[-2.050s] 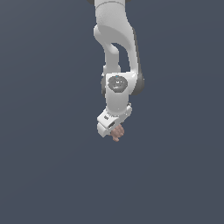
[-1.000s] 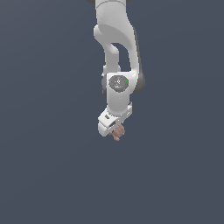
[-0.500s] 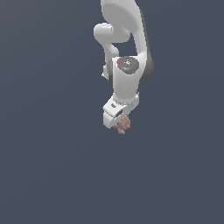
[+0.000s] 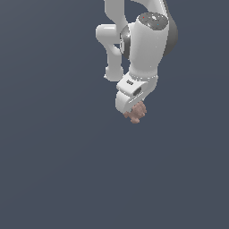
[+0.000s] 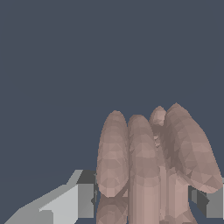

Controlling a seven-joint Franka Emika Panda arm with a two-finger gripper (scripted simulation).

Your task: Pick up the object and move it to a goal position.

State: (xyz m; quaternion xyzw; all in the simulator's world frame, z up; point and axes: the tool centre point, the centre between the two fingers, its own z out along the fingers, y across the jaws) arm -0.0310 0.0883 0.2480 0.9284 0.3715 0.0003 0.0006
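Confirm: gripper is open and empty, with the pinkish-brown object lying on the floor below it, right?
Not right. The gripper is shut on the pinkish-brown object: the wrist view shows it clamped between the fingers, and in the exterior view it sits at the gripper's tip.

The arm (image 4: 143, 42) is all glossy white rounded shells with dark grey bands at the joints, plus a grey cap with tiny coloured dots. The gripper (image 4: 133, 108) is a boxy white block with a small dark slot, and its fingers (image 5: 72, 202) look light grey and blocky.
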